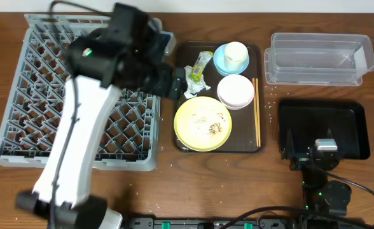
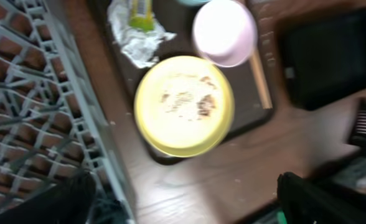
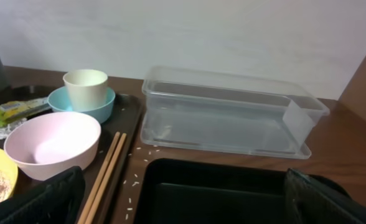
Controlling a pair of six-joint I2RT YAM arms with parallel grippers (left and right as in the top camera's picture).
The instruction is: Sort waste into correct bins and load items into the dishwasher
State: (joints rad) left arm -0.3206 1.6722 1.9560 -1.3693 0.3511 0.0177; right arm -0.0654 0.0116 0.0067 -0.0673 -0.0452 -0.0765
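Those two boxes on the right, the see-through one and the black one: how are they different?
The clear tub is see-through with tall walls; the black tray is opaque and shallow. The clear tub sits farther back; the black tray lies in front of it, nearer the camera on the right wrist. Both are rectangular and similar in size.

The table [image 1: 206,184] is showing brown wood grain under a soft sheen. The dish rack [image 1: 21,95] is looking like matt grey plastic, while the clear tub [image 3: 233,118] is gleaming as glossy see-through plastic. The black tray [image 1: 324,127] is reflecting light off a smooth surface. The chopsticks [image 1: 257,111] are showing pale bare wood, the paper wad [image 2: 136,43] is lying creased and matt, the snack wrapper [image 1: 201,65] is glinting like film, and the white bowl [image 3: 52,146] is looking smooth and satiny.
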